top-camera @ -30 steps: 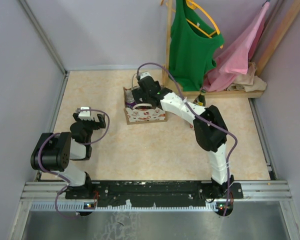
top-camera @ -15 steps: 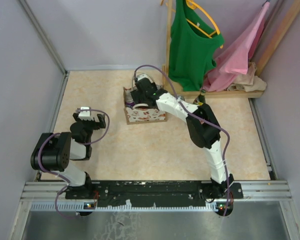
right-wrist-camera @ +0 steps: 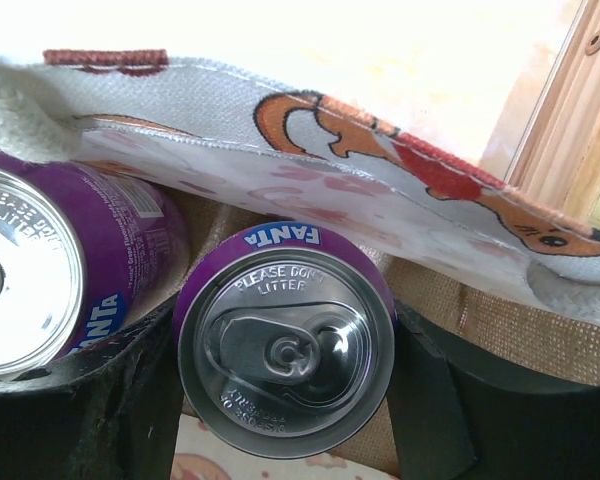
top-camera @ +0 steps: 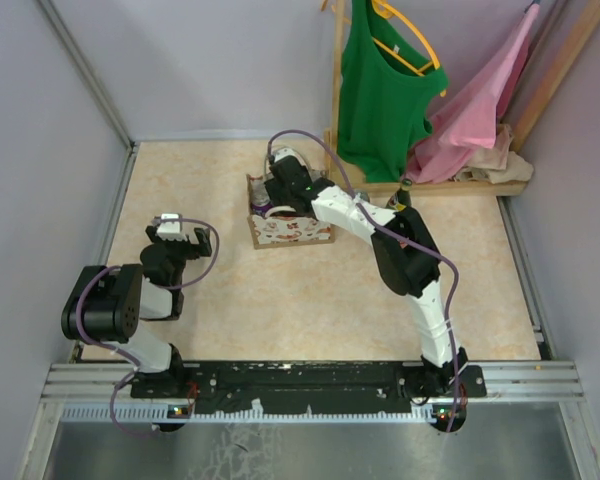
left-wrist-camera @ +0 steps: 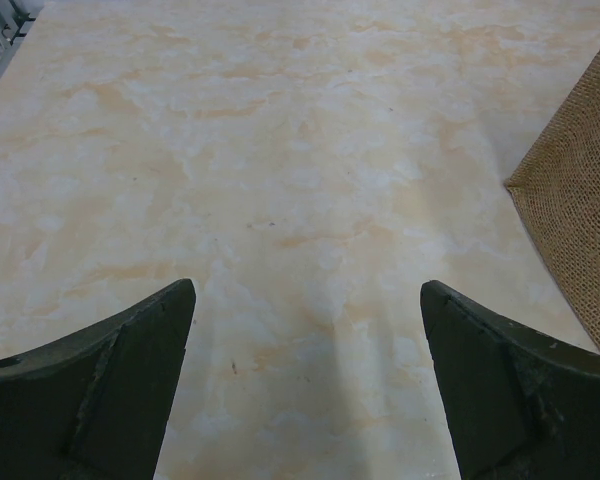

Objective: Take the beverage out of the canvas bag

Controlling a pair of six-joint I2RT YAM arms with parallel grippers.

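bag: the canvas bag (top-camera: 288, 226) stands near the table's far edge, soft-walled.
can: purple soda can (right-wrist-camera: 286, 352) lies in the bag beside a second can (right-wrist-camera: 50, 262); rigid, smooth, likely slippery; hold across its body.
right gripper (right-wrist-camera: 280, 400): fingers flank the can, whether clenched i cannot tell.
left gripper (left-wrist-camera: 305, 380): released, over bare table.

Lab test cell: grey partition walls (top-camera: 70, 120), railed table (top-camera: 310, 385)

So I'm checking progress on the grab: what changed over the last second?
The right arm moved left and down, lowering the right gripper into the canvas bag; its jaws now flank a purple Fanta can inside. The left gripper, open over bare table, and the bag itself stayed put.
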